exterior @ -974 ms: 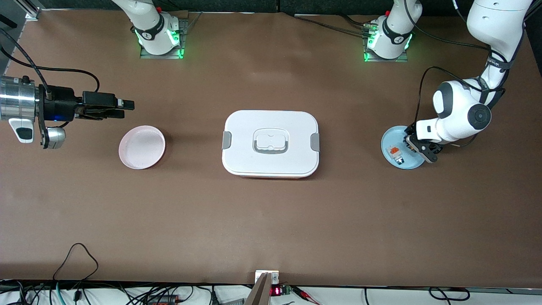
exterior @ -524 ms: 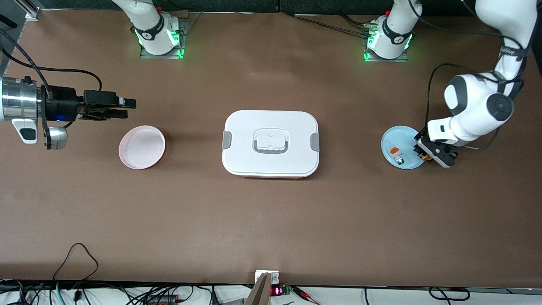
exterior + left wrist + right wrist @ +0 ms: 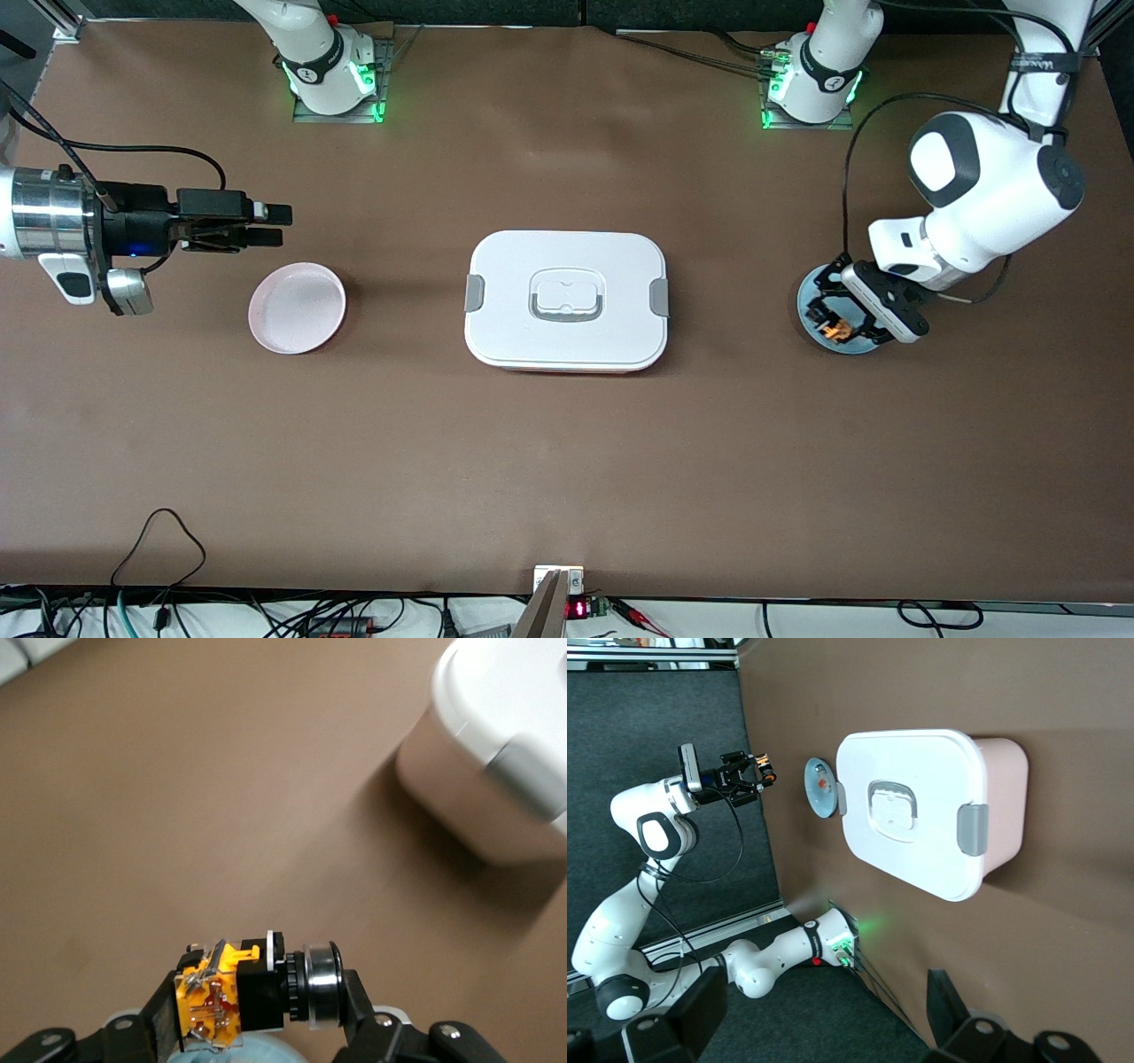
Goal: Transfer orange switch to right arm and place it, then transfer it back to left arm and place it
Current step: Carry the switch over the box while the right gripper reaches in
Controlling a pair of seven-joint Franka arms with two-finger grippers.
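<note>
The orange switch [image 3: 257, 992] has a black body, an orange block and a round black end. My left gripper [image 3: 257, 1003] is shut on it from both ends. In the front view the left gripper [image 3: 834, 326] holds the switch [image 3: 833, 333] up over the blue plate [image 3: 804, 299] at the left arm's end of the table. The white lidded box [image 3: 567, 297] sits mid-table, with a corner of it [image 3: 496, 753] in the left wrist view. My right gripper [image 3: 270, 226] is open and empty, level above the table beside the pink plate [image 3: 297, 307].
The box [image 3: 921, 806] lies between the two plates. The right wrist view shows the left gripper [image 3: 749, 771] raised off the blue plate [image 3: 818, 787]. Both arm bases [image 3: 332, 75] stand along the table's top edge. Cables trail along the edge nearest the front camera.
The left arm has swung its wrist round, and its gripper has taken the switch from the blue plate and lifted it well above the plate. The right gripper has crept slightly toward the box.
</note>
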